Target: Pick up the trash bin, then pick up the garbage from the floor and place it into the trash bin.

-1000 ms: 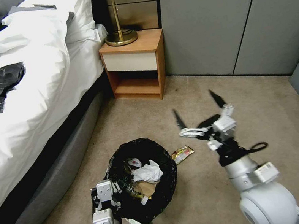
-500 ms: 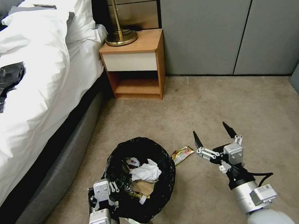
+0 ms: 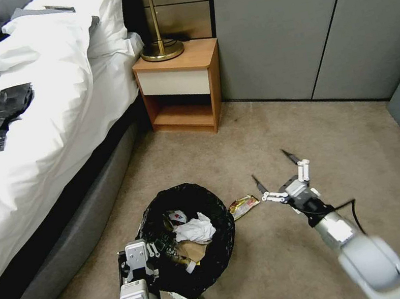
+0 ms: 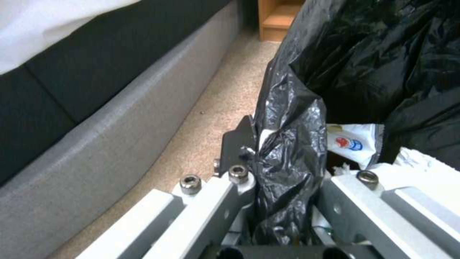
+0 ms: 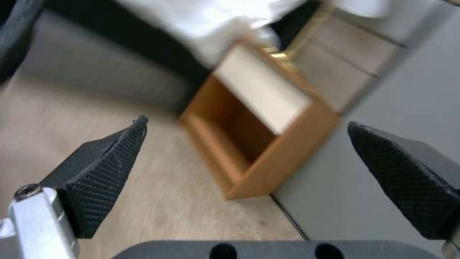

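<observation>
The left hand (image 3: 138, 263) is clamped on the black liner at the near rim of the trash bin (image 3: 217, 249), which is held up over the carpet beside the bed (image 3: 29, 148) with tissues and wrappers inside. A yellow wrapper (image 3: 244, 205) lies on the floor just right of the bin. Beside it, the right hand (image 3: 272, 174) hangs with its fingers spread apart.

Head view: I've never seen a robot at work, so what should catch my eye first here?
First, the trash bin held up over the carpet beside the bed, lined in black and stuffed with tissues and wrappers; the left gripper is clamped on its rim. To its right, the right gripper hangs wide open near a yellow snack wrapper lying on the floor.
</observation>
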